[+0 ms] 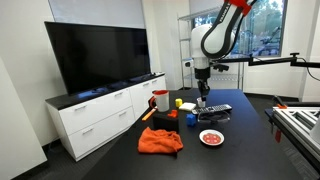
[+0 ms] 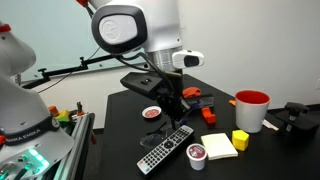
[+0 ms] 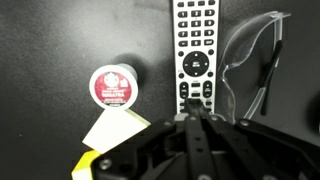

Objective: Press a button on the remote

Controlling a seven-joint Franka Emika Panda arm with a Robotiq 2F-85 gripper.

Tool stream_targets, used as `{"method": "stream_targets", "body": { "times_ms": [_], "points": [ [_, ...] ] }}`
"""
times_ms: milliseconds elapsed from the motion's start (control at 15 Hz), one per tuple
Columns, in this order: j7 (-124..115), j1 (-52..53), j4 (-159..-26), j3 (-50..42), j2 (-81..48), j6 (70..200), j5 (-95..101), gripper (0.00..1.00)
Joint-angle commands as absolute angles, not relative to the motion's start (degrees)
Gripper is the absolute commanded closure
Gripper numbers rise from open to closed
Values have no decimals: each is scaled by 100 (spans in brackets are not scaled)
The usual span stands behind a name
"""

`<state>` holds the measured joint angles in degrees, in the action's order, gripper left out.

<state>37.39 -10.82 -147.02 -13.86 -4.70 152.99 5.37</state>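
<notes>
The remote [image 3: 197, 45] is a flat silver slab with rows of dark keys, lying on the black table. It also shows in both exterior views [image 1: 216, 109] [image 2: 163, 150]. My gripper [image 3: 192, 103] is shut and empty, with its fingers pressed together into one tip. In the wrist view the tip lies over the keys at the near end of the remote. It does not touch them. In the exterior views the gripper [image 2: 172, 116] [image 1: 203, 99] points straight down just above the remote.
A red-lidded pod [image 3: 112, 85], a pale yellow note pad [image 3: 115, 135] and a yellow block [image 2: 240, 139] lie beside the remote. Clear glasses [image 3: 255, 60] lie on its other side. A white cup with a red inside [image 2: 252, 108], a white-rimmed plate [image 1: 211, 137] and an orange cloth [image 1: 160, 140] stand further off.
</notes>
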Motion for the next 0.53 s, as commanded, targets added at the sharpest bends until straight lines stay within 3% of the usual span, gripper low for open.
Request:
{"method": "stream_targets", "body": {
  "times_ms": [0, 467],
  "points": [
    [3994, -1233, -14840, -1214, -318, 15459, 207, 100],
    [4449, -1262, -14877, -964, -431, 15623, -595, 100]
  ]
}}
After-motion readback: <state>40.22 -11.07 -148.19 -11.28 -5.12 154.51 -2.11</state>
